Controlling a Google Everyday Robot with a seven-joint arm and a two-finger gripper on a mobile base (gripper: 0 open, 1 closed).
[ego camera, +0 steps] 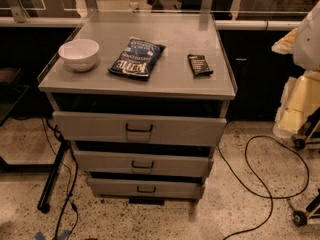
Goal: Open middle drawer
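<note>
The middle drawer [100, 162] is the medium-height grey front in a grey metal cabinet, with a small black loop handle [142, 165] at its centre. A taller drawer front [90, 126] sits above it and a slimmer one [110, 187] below. A dark gap runs above each front, and no tray interior shows. My gripper is in view at the right edge. A white rounded part of the arm [309, 39] also shows at the right edge, well away from the drawers.
On the cabinet top [175, 81] stand a white bowl [79, 54], a dark blue chip bag [137, 58] and a small black packet [199, 65]. A black cable [260, 184] loops on the speckled floor at the right. A black stand leg [52, 179] is at the left.
</note>
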